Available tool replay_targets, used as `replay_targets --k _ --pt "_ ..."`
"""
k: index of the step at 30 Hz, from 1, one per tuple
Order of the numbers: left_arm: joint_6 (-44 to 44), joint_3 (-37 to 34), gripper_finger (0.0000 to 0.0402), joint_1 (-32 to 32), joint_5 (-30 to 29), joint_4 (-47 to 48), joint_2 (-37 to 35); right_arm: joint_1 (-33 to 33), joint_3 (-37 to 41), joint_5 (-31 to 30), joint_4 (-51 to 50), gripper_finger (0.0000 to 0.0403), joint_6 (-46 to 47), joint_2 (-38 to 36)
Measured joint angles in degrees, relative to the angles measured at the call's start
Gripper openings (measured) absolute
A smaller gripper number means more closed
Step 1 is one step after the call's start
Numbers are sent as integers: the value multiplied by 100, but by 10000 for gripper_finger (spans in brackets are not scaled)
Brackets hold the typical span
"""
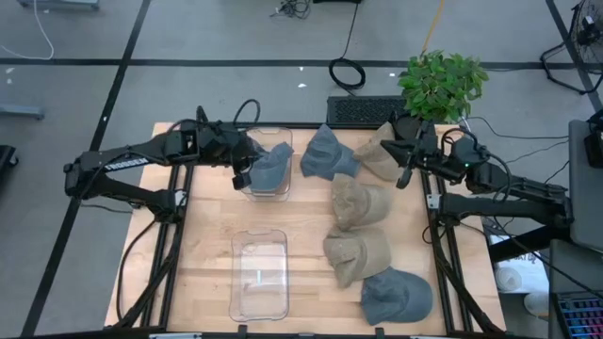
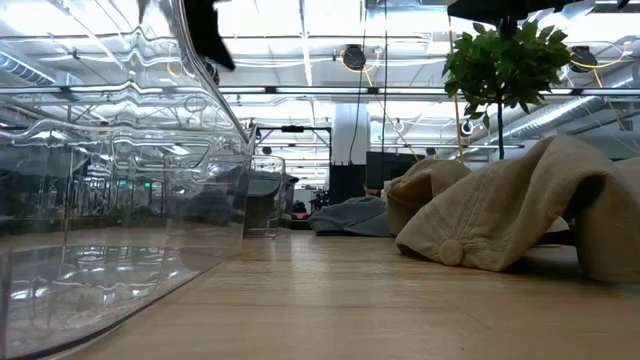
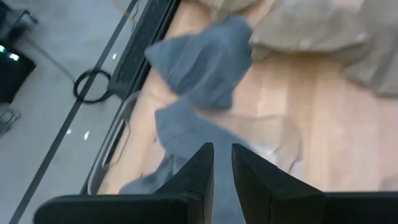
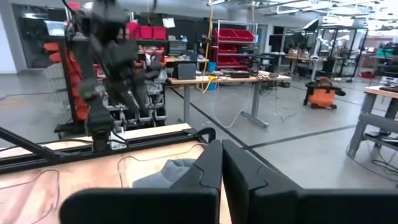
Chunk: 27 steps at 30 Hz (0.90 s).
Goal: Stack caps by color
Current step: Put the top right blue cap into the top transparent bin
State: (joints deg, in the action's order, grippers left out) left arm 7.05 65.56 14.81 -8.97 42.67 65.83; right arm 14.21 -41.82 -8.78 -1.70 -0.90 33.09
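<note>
Three slate blue-grey caps show in the high view: one [image 1: 271, 165] lies in the far clear bin [image 1: 283, 137], one [image 1: 328, 153] lies on the table beside that bin, and one [image 1: 396, 297] is at the near right. Three tan caps [image 1: 377, 157], [image 1: 360, 202], [image 1: 356, 252] lie in a column on the right. My left gripper [image 1: 243, 172] hangs over the far bin, at the left of the cap in it. In the left wrist view its fingers [image 3: 222, 163] stand a narrow gap apart above that cap [image 3: 186, 124]. My right gripper [image 1: 403, 162] is shut [image 4: 222, 163] and held level at the far tan cap's right edge.
A second clear bin [image 1: 259, 273] stands at the near left; in the low view its wall [image 2: 100, 200] fills the left side. A potted plant [image 1: 441, 83] and a black keyboard [image 1: 363, 110] sit past the table's far edge. Bare wood [image 1: 306, 226] lies between the bins and the tan caps.
</note>
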Motion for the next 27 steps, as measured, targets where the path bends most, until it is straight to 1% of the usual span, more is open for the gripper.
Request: replay_targets --k 2,4,7,9,13,16,21,25,27 --pt "-14 -245 65 88 -159 -20 -16 0 0 -2 10 0 -30 19" --pt "-150 -282 65 146 -246 -1 99 0 0 -12 19 0 -90 37" --pt "-179 -225 65 132 107 -24 519 -1 0 -13 18 0 -134 80" --pt "-136 -229 61 105 155 -68 875 1 0 -12 18 0 -131 139" --pt "18 -230 33 151 149 -291 1576 1 0 -10 12 0 -132 295" --pt "34 -231 7 244 153 -702 1998 -1 0 -10 14 0 -132 377" --pt "-28 -229 10 465 179 -605 2496 -2 0 -2 10 0 -131 413" --pt "-191 -225 4 594 511 -636 2919 -2 0 -1 14 0 -132 408" --pt "-273 -225 7 627 595 -735 3149 -1 0 1 14 0 -131 408"
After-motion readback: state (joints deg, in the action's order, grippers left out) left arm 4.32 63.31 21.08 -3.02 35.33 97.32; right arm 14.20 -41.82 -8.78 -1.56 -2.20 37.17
